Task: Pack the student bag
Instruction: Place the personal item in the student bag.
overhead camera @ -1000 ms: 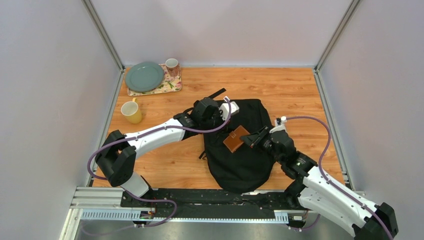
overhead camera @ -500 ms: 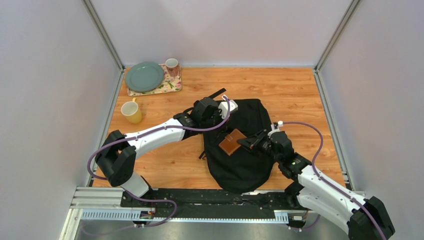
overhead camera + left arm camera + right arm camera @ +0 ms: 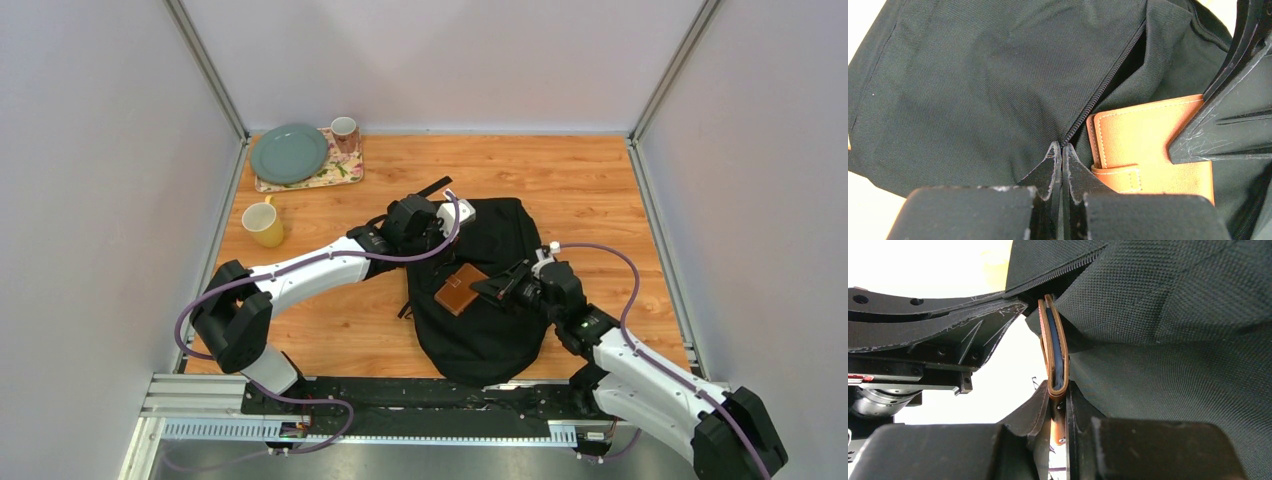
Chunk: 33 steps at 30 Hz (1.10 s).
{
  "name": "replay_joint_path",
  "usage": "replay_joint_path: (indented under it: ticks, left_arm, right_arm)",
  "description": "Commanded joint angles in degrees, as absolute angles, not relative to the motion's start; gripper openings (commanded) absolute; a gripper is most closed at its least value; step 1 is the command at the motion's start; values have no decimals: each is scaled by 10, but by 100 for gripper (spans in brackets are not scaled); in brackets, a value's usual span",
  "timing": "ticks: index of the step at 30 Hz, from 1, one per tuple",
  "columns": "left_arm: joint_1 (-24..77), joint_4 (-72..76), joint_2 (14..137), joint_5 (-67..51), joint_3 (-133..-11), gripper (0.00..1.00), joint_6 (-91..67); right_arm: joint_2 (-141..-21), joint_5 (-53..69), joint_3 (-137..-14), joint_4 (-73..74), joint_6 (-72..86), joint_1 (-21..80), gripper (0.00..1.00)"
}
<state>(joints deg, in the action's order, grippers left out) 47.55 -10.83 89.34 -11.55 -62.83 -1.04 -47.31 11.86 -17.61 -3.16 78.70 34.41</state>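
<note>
Lying flat on the table (image 3: 600, 190) at the centre of the top view, the bag (image 3: 490, 330) is limp black cloth: light, floppy and sure to sag shut unless something props its mouth. It gives no stiff edge to grab, so the seam along the zip (image 3: 1108, 85) looks like the best hold, since cloth there is doubled and will not slide out of a pinch. The left gripper (image 3: 1061, 150) has just that spot, its fingers pressed tight together at the end of the zip, seemingly with a fold of the edge between them, which lifts the flap and leaves a dark slot. That arm reaches in from the lower left of the top view, stretched long and low, with its wrist over the bag's upper left corner. The right gripper (image 3: 1058, 395) grips the wallet (image 3: 1054, 355) by its near end, fingers narrow around the leather, and holds it on edge. The wallet is stiff, thin and smooth, so it should slip in easily if kept aligned with the slot. The right arm comes from the lower right, elbow bent, pointing left across the bag, the wallet's far end at the opening just beside the left fingers.
</note>
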Motion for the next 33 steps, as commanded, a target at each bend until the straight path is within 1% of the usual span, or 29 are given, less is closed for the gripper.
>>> replay_joint_path:
  ticks: [1, 5, 8, 13, 16, 19, 24, 33]
  left_arm:
    - [476, -85, 886, -134, -655, 0, -11]
    - [475, -93, 881, -156, -648, 0, -7]
    - [476, -89, 873, -165, -639, 0, -6]
    - [476, -101, 867, -164, -635, 0, -1]
    - [476, -105, 869, -176, -632, 0, -1]
    - [476, -111, 875, -187, -636, 0, -1]
    - [476, -115, 880, -201, -641, 0, -4]
    - [475, -149, 889, -213, -671, 0, -1]
  right_arm:
    - [-482, 119, -171, -80, 784, 336, 0]
    - [-517, 134, -176, -140, 788, 303, 0]
    - [-543, 149, -183, -154, 791, 265, 0]
    - [-548, 162, -176, -188, 799, 216, 0]
    - [-542, 149, -165, -214, 810, 215, 0]
    - [-541, 132, -142, -274, 839, 215, 0]
    - [-542, 91, -132, -284, 845, 215, 0]
    - [-555, 28, -108, -367, 863, 217, 0]
